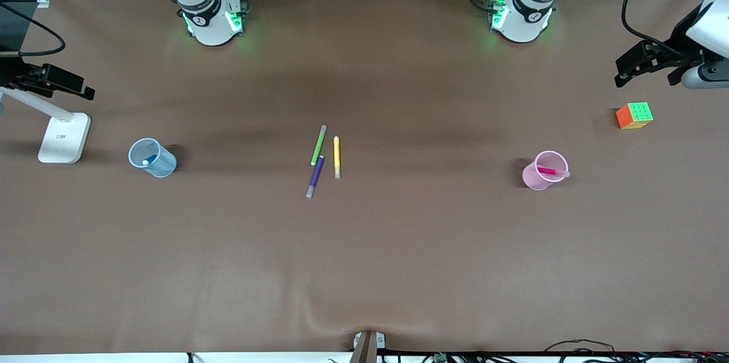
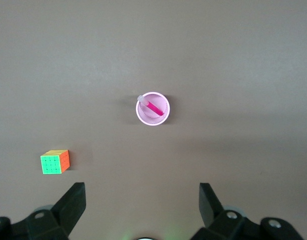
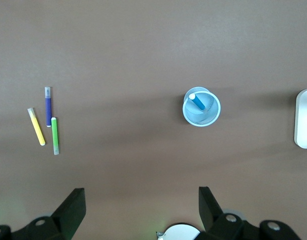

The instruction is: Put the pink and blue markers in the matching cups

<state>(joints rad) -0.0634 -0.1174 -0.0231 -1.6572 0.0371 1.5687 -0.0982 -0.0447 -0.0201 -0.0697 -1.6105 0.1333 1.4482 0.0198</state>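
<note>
Hovering high with fingers spread, the left gripper [image 2: 142,210] hung over the pink cup [image 2: 153,108] holding the pink marker [image 2: 153,107]; the right gripper [image 3: 142,210], equally spread, hung over the blue cup [image 3: 201,107] holding the blue marker [image 3: 197,101].

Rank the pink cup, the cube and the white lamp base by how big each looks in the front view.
Largest to smallest, as they look in the front view:
1. white lamp base, at the right arm's end of the table
2. pink cup, with the pink marker in it
3. cube, a little smaller than the cup

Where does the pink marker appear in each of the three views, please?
Front view: pink marker leans inside the pink cup, toward the left arm's end.
Left wrist view: in that pink cup, mid-picture.
Right wrist view: not in it.
Shared landmark: the colourful cube.
</note>
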